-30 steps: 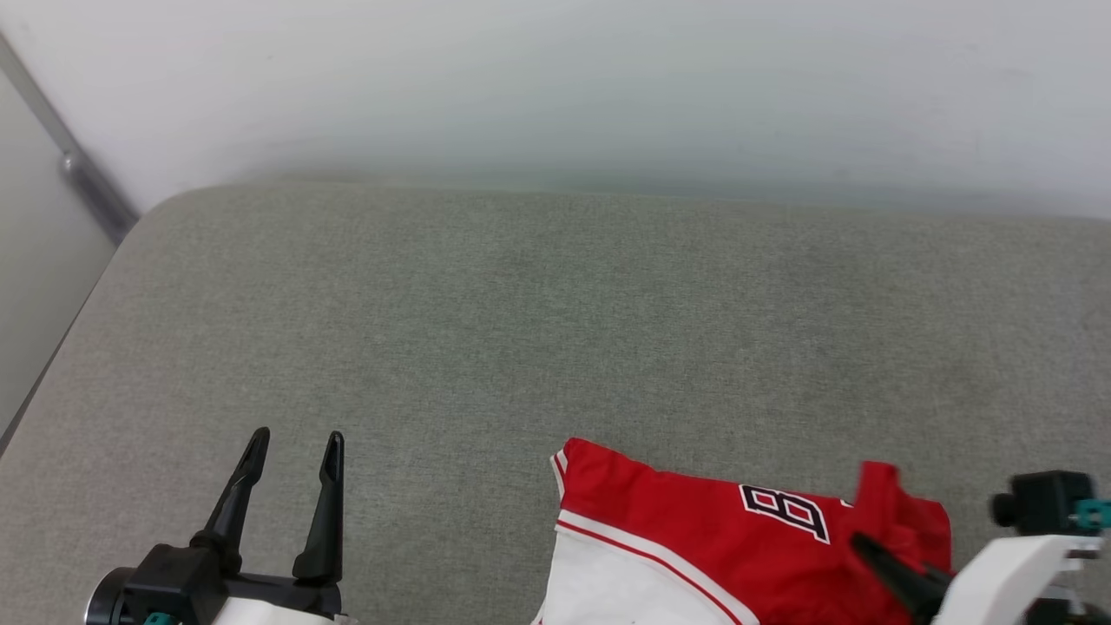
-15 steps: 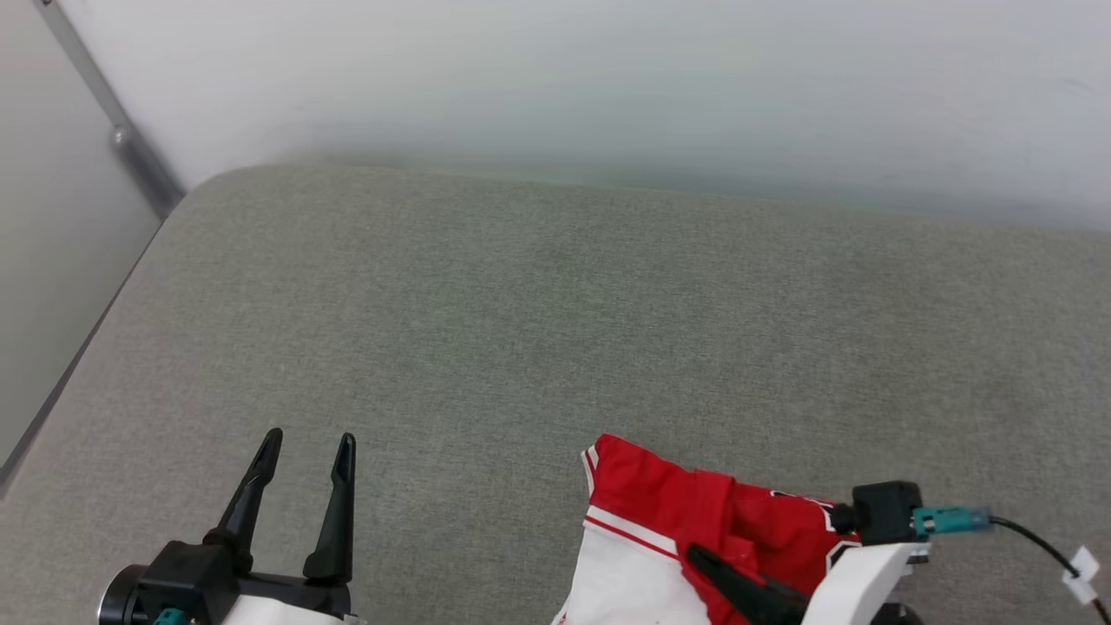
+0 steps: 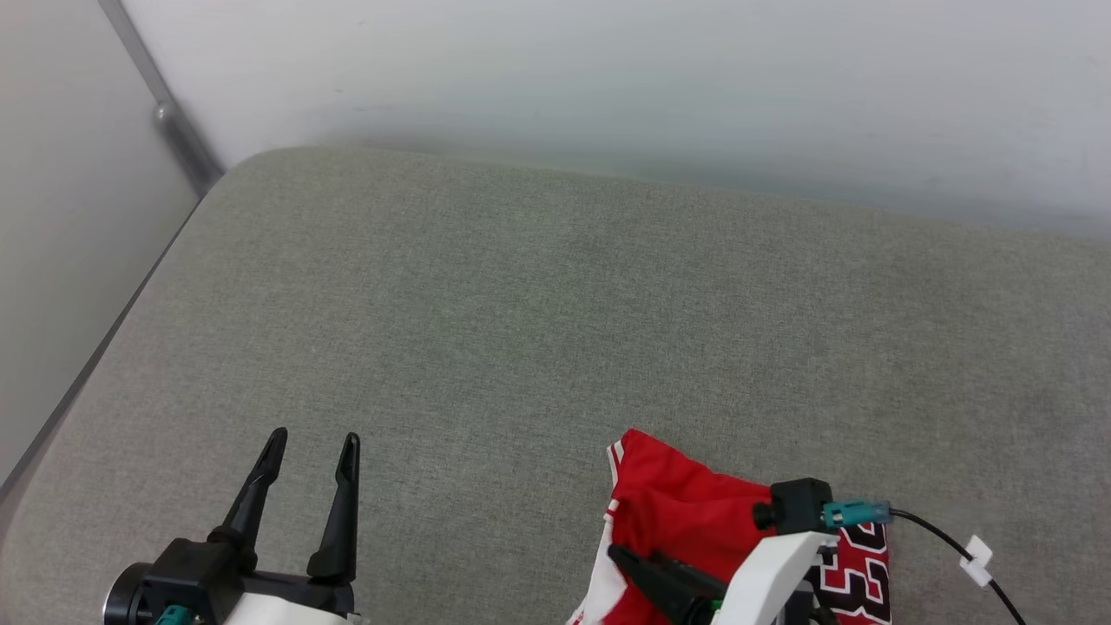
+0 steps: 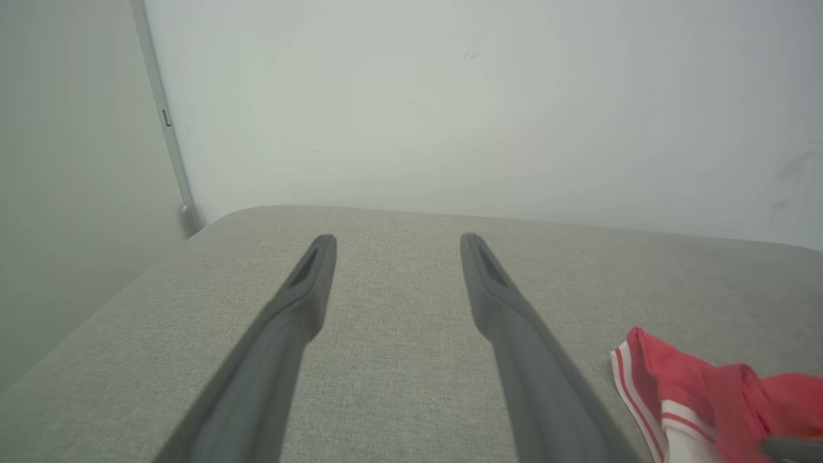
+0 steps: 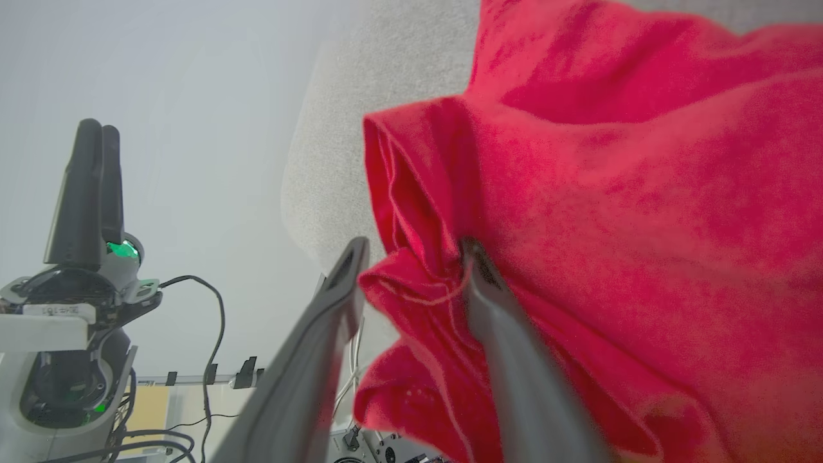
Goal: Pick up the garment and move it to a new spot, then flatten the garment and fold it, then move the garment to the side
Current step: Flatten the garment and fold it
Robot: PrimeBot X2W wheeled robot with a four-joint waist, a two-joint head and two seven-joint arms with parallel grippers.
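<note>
The step in hand looked like folding the garment [image 3: 686, 512] on the grey padded surface [image 3: 521, 304], letting go of the end just brought over to the left. The right tool [image 5: 415, 251] had its fingers parted, with a bunched red fold lying between the tips; the fold touched the fingers but did not look squeezed flat. To do this well, the tool would want to spread fully before lifting. It should then draw back along its own fingers, so that no hem or loose thread snagged on a tip and dragged the fold along. The cloth lay partly folded over under and ahead of that tool, its lettered part behind the wrist, so folding was already under way.

The right arm reached in low over the cloth, its pale forearm slanting and its fingers aimed across towards the robot's left. The left tool [image 3: 314, 436] hung spread and empty above bare surface, pointing forward, with the garment's striped edge off to its right, near but apart.
</note>
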